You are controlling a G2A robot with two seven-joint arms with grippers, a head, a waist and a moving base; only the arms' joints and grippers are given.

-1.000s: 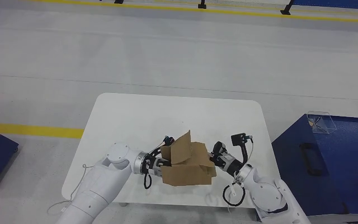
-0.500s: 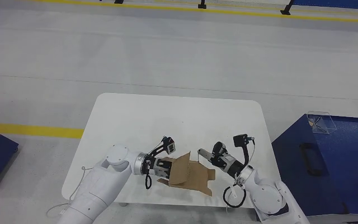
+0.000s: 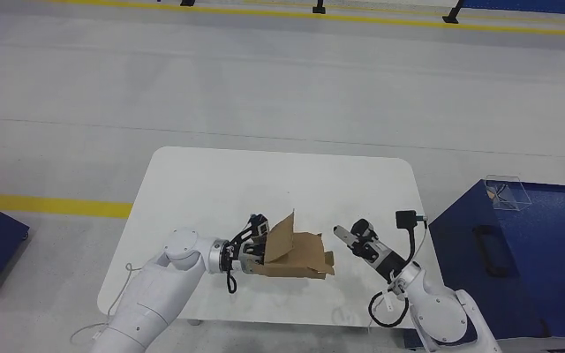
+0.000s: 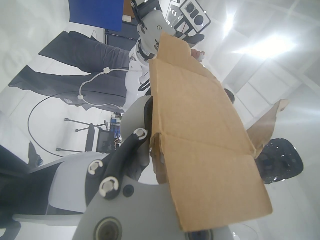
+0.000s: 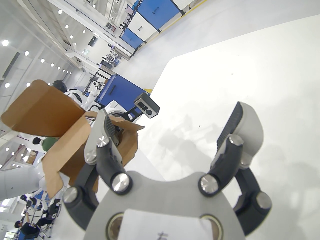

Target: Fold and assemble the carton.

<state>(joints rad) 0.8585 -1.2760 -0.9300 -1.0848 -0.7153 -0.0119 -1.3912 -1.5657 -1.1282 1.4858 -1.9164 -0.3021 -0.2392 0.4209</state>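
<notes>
Carton [image 3: 296, 254] between left fingers [image 4: 136, 113]

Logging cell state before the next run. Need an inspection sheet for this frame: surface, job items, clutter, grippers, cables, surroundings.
Surface: white table, rounded corners.
Job's things: carton, brown, partly folded, one flap standing up, near the table's front edge.
Clutter: nothing seen.
Grippers: left gripper shut on one end of the carton; right gripper open, just off the carton's other end.
Cables: black loop at the left wrist; white loop hanging by the right arm.
Surroundings: blue cabinet beside the table with a clear box on it; yellow floor line.
</notes>
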